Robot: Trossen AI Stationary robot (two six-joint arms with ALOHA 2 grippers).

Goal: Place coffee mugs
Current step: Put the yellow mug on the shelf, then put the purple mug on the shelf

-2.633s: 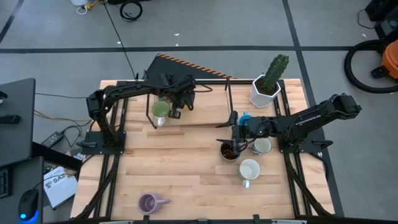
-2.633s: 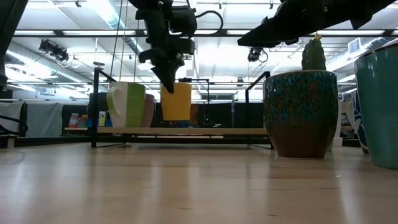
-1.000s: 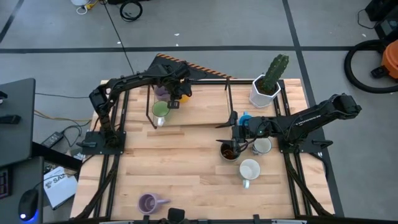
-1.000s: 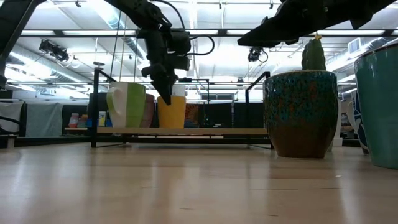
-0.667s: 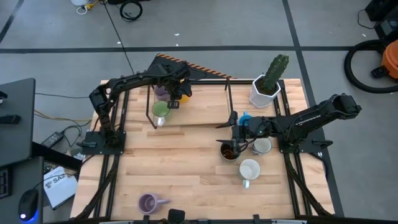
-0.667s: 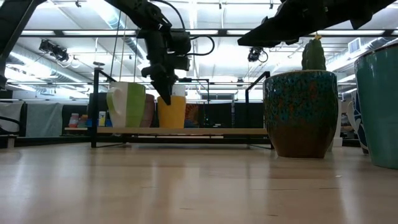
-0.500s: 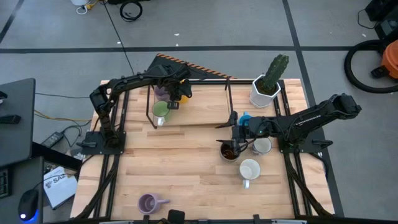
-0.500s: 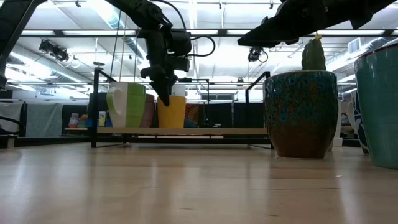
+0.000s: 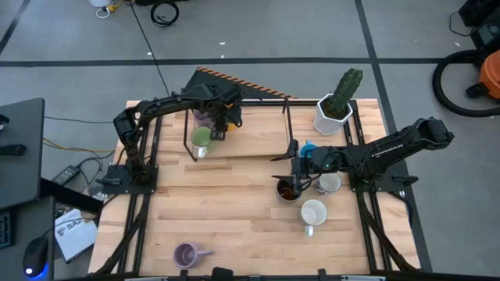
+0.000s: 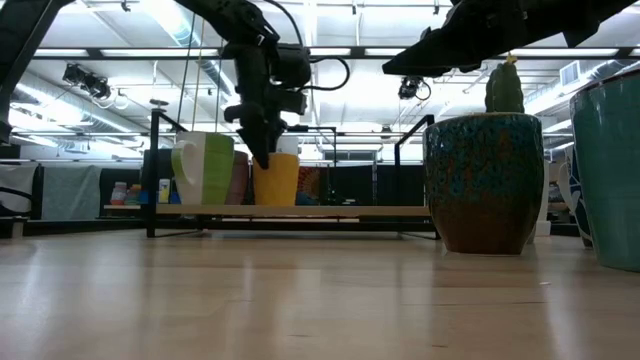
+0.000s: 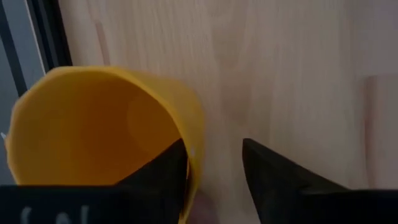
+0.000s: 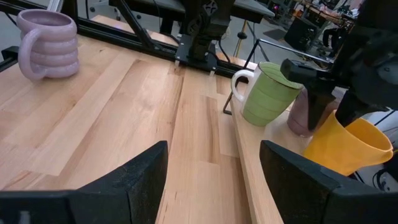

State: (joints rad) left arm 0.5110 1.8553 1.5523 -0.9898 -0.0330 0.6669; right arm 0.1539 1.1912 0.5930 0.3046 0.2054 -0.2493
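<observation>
The orange mug [image 11: 93, 124] stands upright on the low wooden shelf [image 9: 250, 139] at the table's far left, beside a green mug [image 9: 201, 138] and a purple mug [image 9: 201, 117]. My left gripper [image 11: 212, 146] is over it, pointing down and open. One finger is inside the mug and one outside. It also shows in the low view [image 10: 263, 160]. My right gripper [image 12: 214, 180] is open and empty at mid-table [image 9: 295, 160], beside a blue mug [image 9: 308, 147]. My left gripper has one finger [image 11: 168, 171] inside the orange mug, close against its wall [image 11: 194, 149]; I cannot tell whether it touches. Bare wood shows between the wall and the outer finger [image 11: 273, 180]. The mug stands on the shelf by its base.
A dark brown mug [image 9: 287, 189] and two white mugs [image 9: 329, 183] [image 9: 312, 212] stand under and near my right arm. A second purple mug [image 9: 186, 254] stands at the near left. The white cactus pot [image 9: 334, 109] is at the far right.
The orange mug hung above the shelf in my left gripper 2.6 s ago. By a second ago it had come down and toward the far edge onto the shelf, and it has stayed there since. My left gripper has kept over it.
</observation>
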